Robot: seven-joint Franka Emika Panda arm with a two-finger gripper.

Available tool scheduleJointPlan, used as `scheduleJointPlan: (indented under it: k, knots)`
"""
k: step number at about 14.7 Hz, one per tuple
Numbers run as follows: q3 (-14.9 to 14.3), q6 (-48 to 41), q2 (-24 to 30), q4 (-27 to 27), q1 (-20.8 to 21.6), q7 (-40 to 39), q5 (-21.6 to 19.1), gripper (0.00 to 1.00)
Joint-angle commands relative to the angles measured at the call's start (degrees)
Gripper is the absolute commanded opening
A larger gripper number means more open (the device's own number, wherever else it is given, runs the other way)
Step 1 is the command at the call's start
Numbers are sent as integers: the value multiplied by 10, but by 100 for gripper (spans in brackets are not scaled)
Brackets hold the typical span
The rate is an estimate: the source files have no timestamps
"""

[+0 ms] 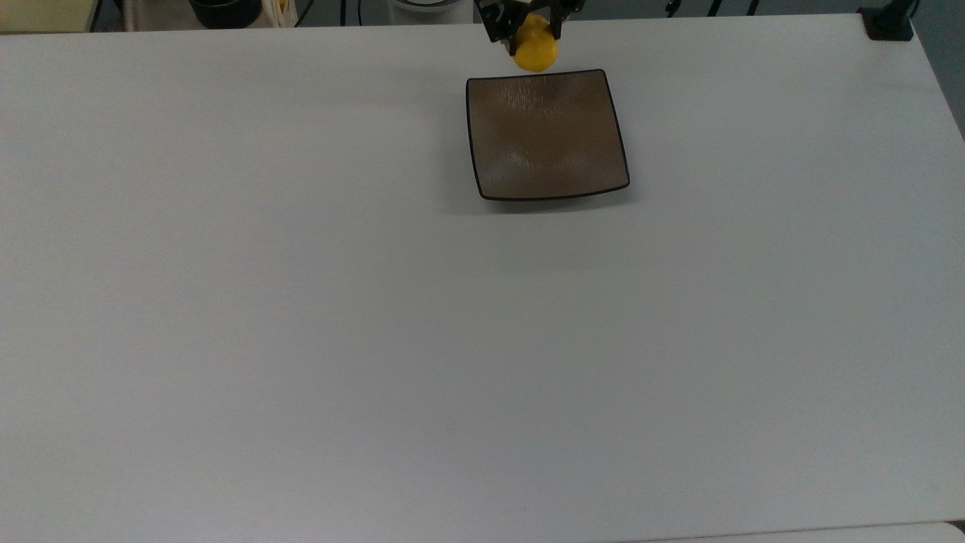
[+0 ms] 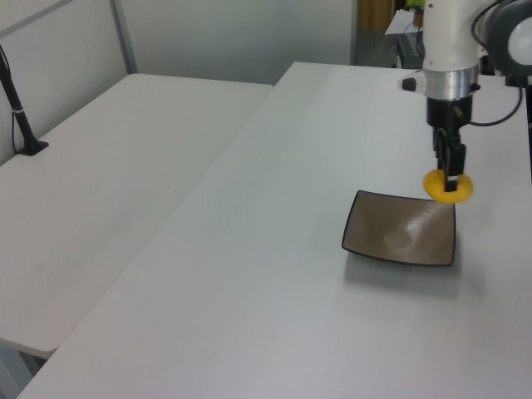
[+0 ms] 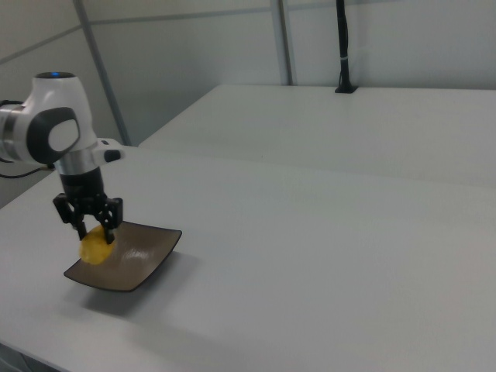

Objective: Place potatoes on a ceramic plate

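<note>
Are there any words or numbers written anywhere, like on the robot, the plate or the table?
No readable text anywhere.
Plate: plain brown glaze, no writing.
Potato in the claw: no label.
Arm: white and grey, with a blue light on top, no letters I can make out.
Table: bare white, no marks.

One potato (image 1: 535, 53), one ceramic plate (image 1: 546, 136), one gripper (image 1: 525, 23) and two white tables (image 2: 274, 274) are present.

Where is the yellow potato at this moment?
The potato is held in the gripper, lifted off the table. In the left view it hangs at the far right edge of the brown plate.
</note>
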State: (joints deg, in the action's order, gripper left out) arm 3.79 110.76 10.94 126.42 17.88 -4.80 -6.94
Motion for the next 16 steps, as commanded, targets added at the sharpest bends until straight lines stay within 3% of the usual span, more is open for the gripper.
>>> scheduleJointPlan:
  k: [1,3,4,9,11,16]
  knots:
    - [1,49,-108,-51,-14,49,7,57]
    - [1,60,-123,-54,-33,51,26,96]
    - [1,60,-123,-55,-42,50,27,100]
    - [-4,42,-116,-96,-77,52,25,100]
    - [-5,-22,-121,-158,-106,52,25,100]
    - [-69,-64,-121,-252,-125,50,26,100]
